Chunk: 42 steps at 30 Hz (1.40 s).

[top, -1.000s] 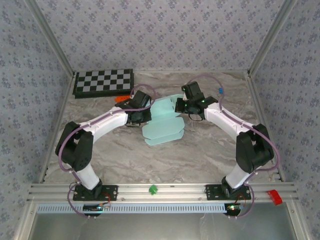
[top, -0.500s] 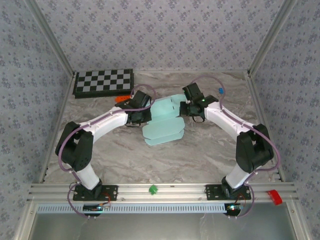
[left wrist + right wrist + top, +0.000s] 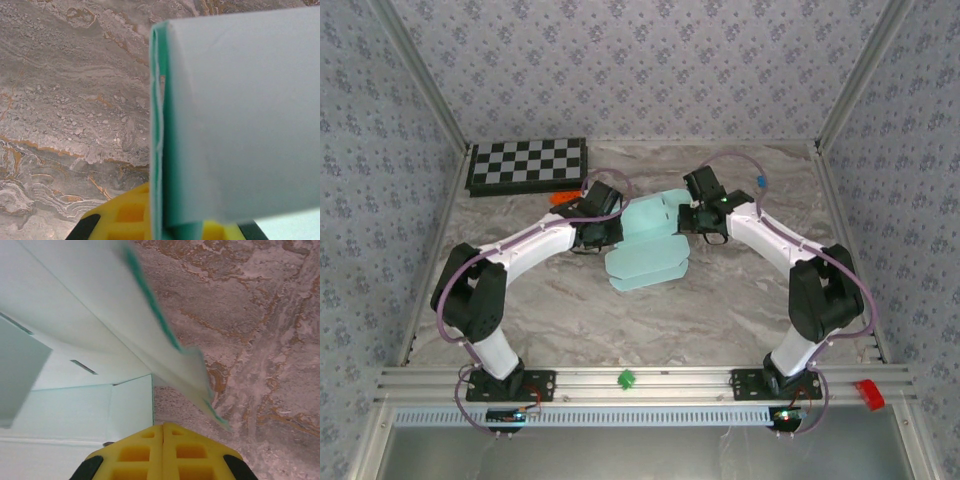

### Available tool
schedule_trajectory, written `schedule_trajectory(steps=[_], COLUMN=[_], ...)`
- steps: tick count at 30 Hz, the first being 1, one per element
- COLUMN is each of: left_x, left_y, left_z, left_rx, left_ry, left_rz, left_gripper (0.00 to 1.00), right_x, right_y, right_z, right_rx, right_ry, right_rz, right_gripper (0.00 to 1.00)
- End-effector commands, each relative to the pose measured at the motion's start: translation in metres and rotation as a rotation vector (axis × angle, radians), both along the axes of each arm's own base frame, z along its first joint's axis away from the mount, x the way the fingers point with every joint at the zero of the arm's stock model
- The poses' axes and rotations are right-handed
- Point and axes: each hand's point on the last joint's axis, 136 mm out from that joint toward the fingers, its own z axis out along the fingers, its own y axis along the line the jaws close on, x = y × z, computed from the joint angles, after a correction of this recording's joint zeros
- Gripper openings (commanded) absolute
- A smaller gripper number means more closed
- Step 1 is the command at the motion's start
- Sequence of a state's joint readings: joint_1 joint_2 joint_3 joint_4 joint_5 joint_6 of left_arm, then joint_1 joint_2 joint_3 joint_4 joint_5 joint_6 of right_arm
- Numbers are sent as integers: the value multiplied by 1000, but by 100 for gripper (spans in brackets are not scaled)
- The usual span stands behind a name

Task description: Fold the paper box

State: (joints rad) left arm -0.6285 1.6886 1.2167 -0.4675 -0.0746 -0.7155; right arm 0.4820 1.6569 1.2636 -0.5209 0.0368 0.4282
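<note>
Marbled grey-brown tabletop (image 3: 720, 310), enclosed by walls with patterned wallpaper. The pale mint-blue thin-card paper box (image 3: 645, 262) is a die-cut sheet lying in front of and to the right of the black-and-white checkered board (image 3: 527, 165), apart from it.

Progress, as judged: early.
- The sheet's lobes farthest from the board lie flat on the tabletop. The part nearer the board sits up off the surface between the two hands.
- Left wrist view: one panel is doubled over, with a darker green edge along the crease.
- Right wrist view: one panel is tilted up, with slots and a crease line visible on the card beneath it.
- No standing walls and no tucked tabs. Raising the sides and locking the flaps is left to do.

Left hand (image 3: 603, 222), on the sheet's board side: yellow fingers (image 3: 125, 222) closed on the doubled card edge.

Right hand (image 3: 695, 215), on the sheet's side away from the board: yellow fingers (image 3: 135, 452) pressed together. The view is too close to tell whether any card is pinched between them.
</note>
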Motion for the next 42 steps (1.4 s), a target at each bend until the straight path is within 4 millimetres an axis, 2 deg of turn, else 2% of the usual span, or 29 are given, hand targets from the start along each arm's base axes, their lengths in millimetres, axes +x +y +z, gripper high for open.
schedule_trajectory(steps=[1,13,27,31,37,42], left_x=[5,5,5,6,6,6], left_y=[-6,-10,-11,-9,-6,-5], left_z=[22,22,23,23,22,22], left_rx=[-47,-62,-67,-59,-47,-37], left_ry=[-52,-50,-53,-54,-57,-59], left_rz=[-19,-29,-34,-27,-19,-19], left_gripper=[0,0,0,0,0,0], right_x=[2,3,-2,-2,-5,-11], right_y=[12,39,65,65,51,33], right_z=[4,14,13,17,35,56], right_rx=[57,219,258,245,181,146], right_ry=[-4,-35,-13,-31,-103,-172], right_rz=[31,139,244,249,245,231], right_gripper=[0,0,0,0,0,9])
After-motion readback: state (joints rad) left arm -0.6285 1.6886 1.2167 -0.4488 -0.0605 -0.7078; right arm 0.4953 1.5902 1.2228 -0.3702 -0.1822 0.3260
